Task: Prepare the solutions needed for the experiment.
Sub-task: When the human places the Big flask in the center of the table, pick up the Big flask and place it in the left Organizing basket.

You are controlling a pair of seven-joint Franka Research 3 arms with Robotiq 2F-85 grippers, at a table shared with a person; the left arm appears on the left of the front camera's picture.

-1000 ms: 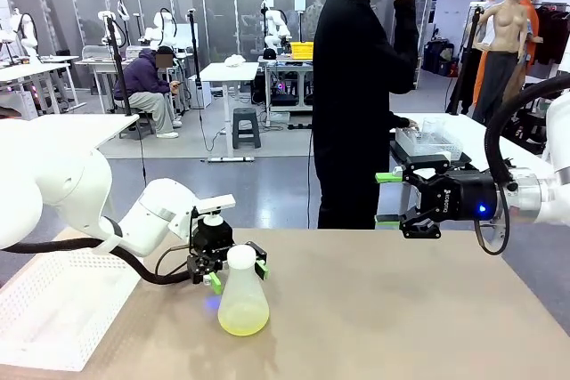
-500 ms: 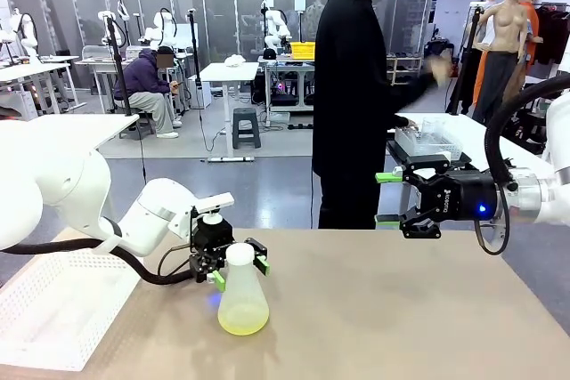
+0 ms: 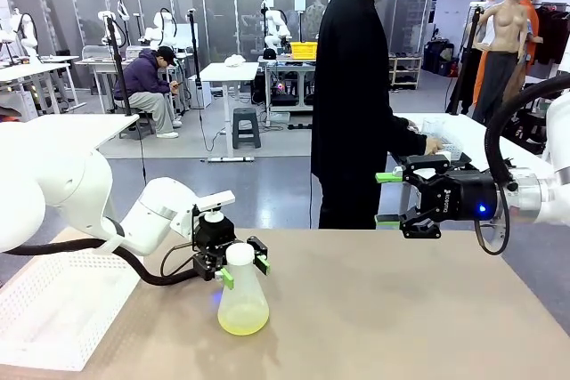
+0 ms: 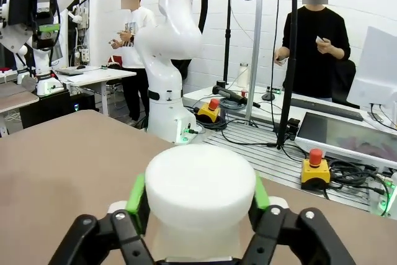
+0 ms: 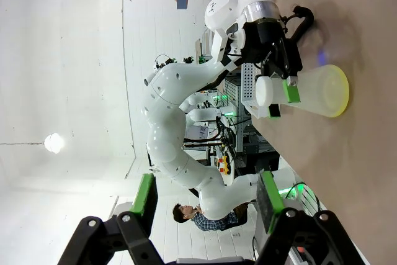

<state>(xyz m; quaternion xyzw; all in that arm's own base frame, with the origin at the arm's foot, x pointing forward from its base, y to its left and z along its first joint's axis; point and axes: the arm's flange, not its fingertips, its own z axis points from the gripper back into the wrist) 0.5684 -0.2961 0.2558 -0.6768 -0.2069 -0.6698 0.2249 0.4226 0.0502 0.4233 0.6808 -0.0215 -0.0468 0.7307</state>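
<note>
Gripping the white-capped neck of a conical flask (image 3: 242,293), the left gripper (image 3: 239,270) has its jaws clamped on it; yellowish solution (image 3: 243,319) lies shallow in the flask's base on the brown surface (image 3: 401,309). At 3 o'clock, well apart, the right gripper (image 3: 388,198) hovers, jaws apart.

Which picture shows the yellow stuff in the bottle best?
The front view: the yellow liquid shows as a shallow layer in the upright flask. The right wrist view shows it sideways, farther off. The left wrist view shows the flask's white cap.

flask (image 3: 243,300) – translucent plastic | table (image 3: 401,309) – matt brown | tray (image 3: 53,309) – perforated white plastic
</note>
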